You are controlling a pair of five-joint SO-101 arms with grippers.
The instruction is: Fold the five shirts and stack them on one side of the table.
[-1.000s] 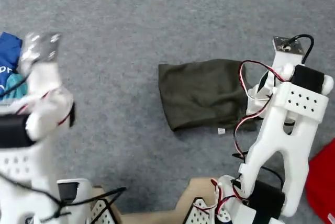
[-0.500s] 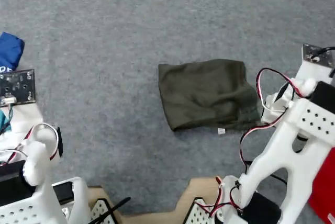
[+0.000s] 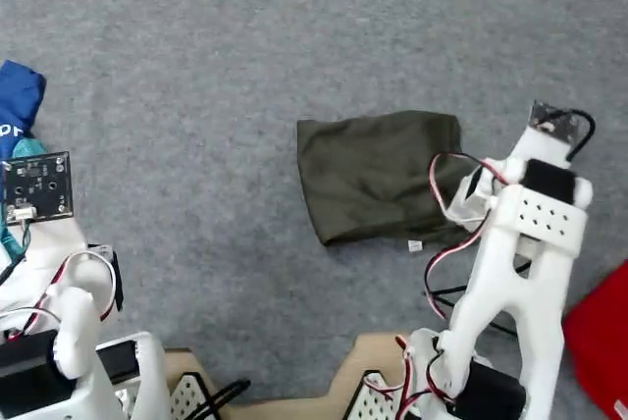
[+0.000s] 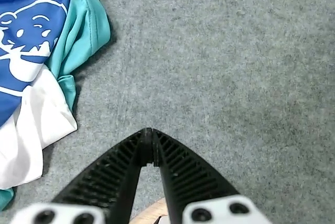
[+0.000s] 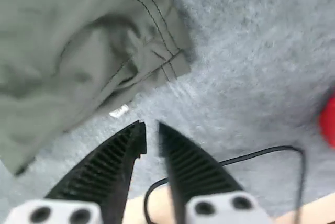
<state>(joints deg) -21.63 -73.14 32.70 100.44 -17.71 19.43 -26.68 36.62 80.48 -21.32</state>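
A folded olive shirt (image 3: 378, 175) lies mid-table. My right arm (image 3: 530, 214) stands over its right edge. From the right wrist, the olive shirt (image 5: 78, 41) with its small white tag (image 5: 119, 111) lies just beyond my right gripper (image 5: 150, 130), which is open by a narrow gap and holds nothing. At the far left lies a pile of shirts: a blue printed one (image 4: 31, 20), a teal one (image 4: 89, 30) and a white one (image 4: 36, 124). My left gripper (image 4: 148, 136) is shut and empty above bare felt beside that pile. A red shirt (image 3: 603, 341) lies at the right front.
Grey felt (image 3: 245, 47) covers the table. A black cable (image 5: 235, 161) loops near the right arm's base, and the wooden mounts (image 3: 373, 361) sit along the front edge. The blue shirt (image 3: 18, 96) touches the left edge by the left arm (image 3: 59, 273).
The left arm has drawn back and down toward the front left corner. The right arm swung out to the right, then came back to the olive shirt's right edge.
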